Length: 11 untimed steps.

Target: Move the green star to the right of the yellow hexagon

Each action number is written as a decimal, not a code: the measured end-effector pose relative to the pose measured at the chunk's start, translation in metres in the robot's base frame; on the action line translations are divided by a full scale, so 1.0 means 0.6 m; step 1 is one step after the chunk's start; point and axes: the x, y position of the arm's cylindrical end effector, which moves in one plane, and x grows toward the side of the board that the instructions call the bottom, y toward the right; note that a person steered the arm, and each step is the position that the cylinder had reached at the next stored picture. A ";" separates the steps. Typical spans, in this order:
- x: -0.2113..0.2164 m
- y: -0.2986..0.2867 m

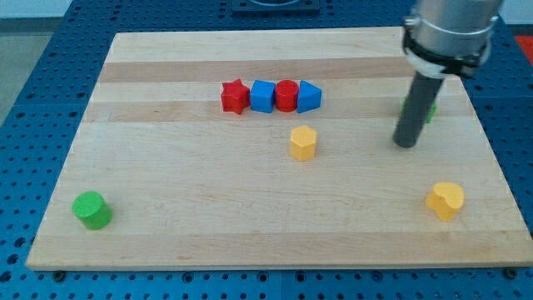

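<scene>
The yellow hexagon (303, 142) stands near the middle of the wooden board (166, 200). The green star (430, 109) is at the view's right, mostly hidden behind my rod, with only green slivers showing at the rod's left and right edges. My tip (405, 143) rests on the board just below and left of the green star, far to the right of the yellow hexagon.
A row of a red star (235, 96), blue cube (262, 96), red cylinder (286, 95) and blue block (309, 97) lies above the hexagon. A green cylinder (92, 210) is at the bottom left. A yellow heart-like block (445, 200) is at the bottom right.
</scene>
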 end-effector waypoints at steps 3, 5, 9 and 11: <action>-0.046 0.094; -0.095 0.094; -0.120 -0.008; -0.050 -0.013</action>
